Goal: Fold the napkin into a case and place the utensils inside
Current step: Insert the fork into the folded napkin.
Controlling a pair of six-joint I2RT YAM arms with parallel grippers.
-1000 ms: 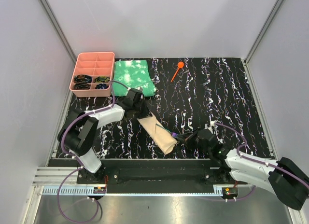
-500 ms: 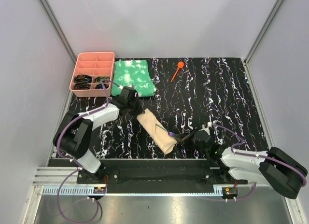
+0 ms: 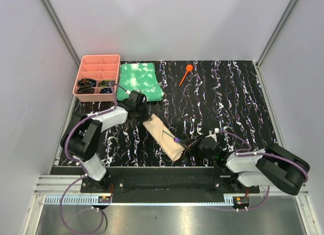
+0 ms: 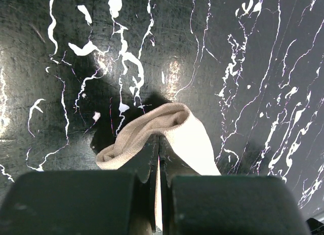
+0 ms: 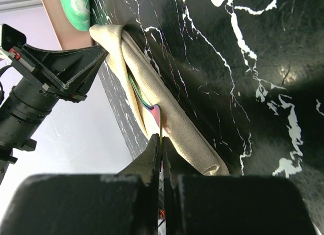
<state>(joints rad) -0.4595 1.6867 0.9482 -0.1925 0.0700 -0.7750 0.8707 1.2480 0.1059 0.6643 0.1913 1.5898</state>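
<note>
Since a second ago the right arm has folded back toward its base and the left gripper (image 4: pixel 158 144) has edged toward the green cloth (image 3: pixel 139 80). The rolled tan napkin (image 3: pixel 163 138) stays near the table's (image 3: pixel 228 93) front edge. The left fingers pinch its far end tight. The right gripper (image 5: pixel 161 144) is clamped on a slim utensil (image 5: pixel 157 113) reaching into the napkin's fold. A pink tray (image 3: pixel 99 56) holds small dark objects (image 3: pixel 87 83) in its near compartments. An orange spoon (image 3: pixel 186 75) lies well apart at the back.
</note>
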